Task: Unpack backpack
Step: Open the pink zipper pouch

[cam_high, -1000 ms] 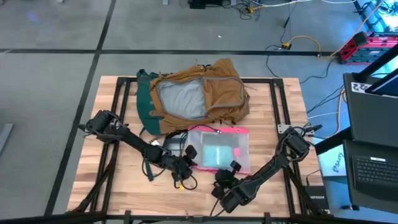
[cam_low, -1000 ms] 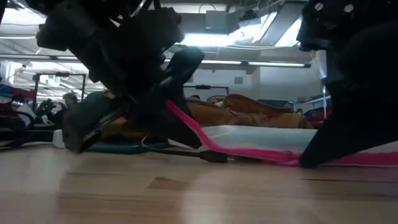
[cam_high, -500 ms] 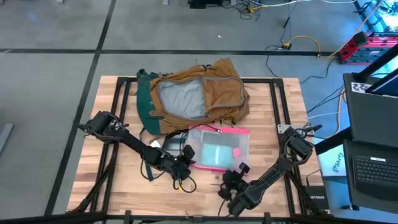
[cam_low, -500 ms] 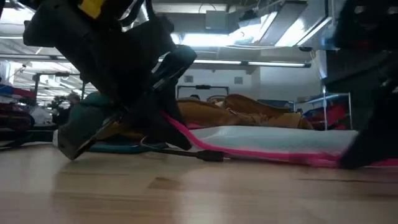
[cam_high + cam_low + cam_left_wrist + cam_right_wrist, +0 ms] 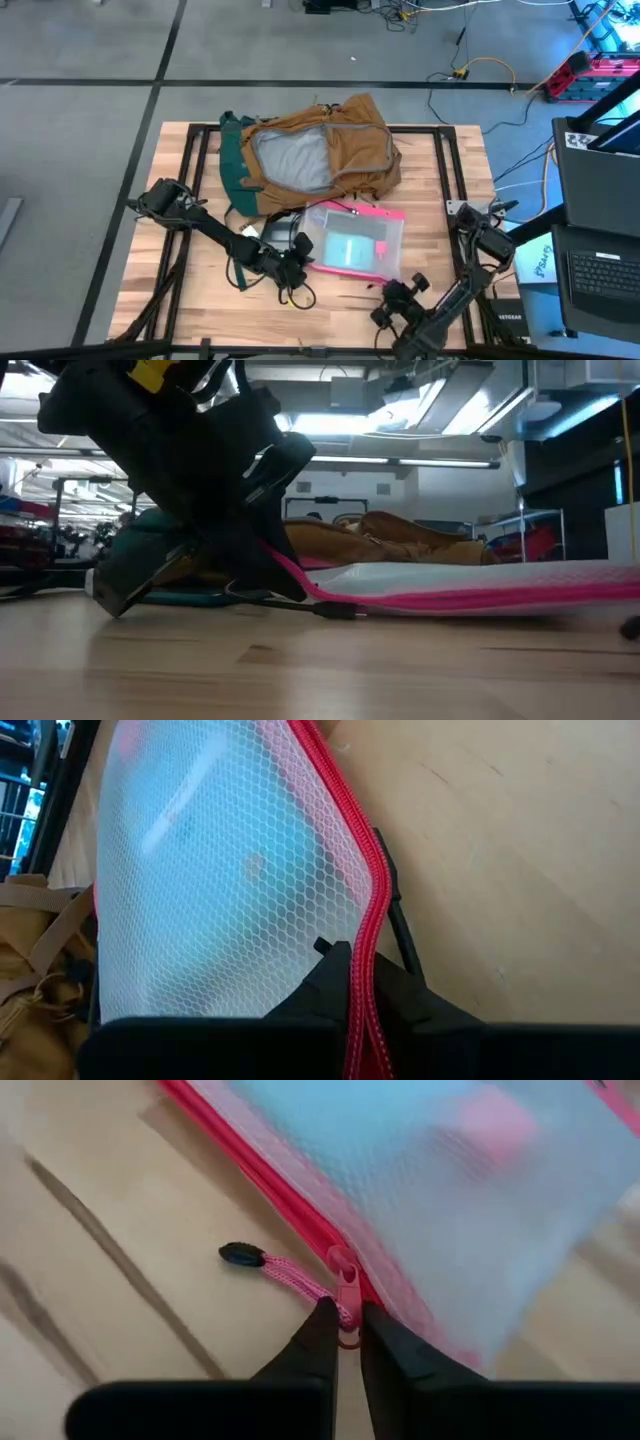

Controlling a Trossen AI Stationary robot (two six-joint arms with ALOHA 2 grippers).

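desk point(image 5: 450, 180): carrying everything
backpack point(image 5: 310, 150): lying unzipped at far side
pouch point(image 5: 355, 240): lying just in front of backpack
left gripper point(image 5: 350, 982): clamping pouch's zipper edge
right gripper point(image 5: 342, 1328): pinching zipper pull point(image 5: 345, 1295)
step: unzipping pouch (judging); next, right pulling along the edge

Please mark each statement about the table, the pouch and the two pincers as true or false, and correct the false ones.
1. The backpack lies open, its grey lining showing. True.
2. The left pincer is shut on the pouch at its pink zip edge. True.
3. The pouch is still inside the backpack. False: it lies on the table, beside the backpack.
4. The right pincer grips a backpack strap. False: it is shut on the pouch's pink zip pull.
5. The pouch has a blue edge. False: the edge is pink.
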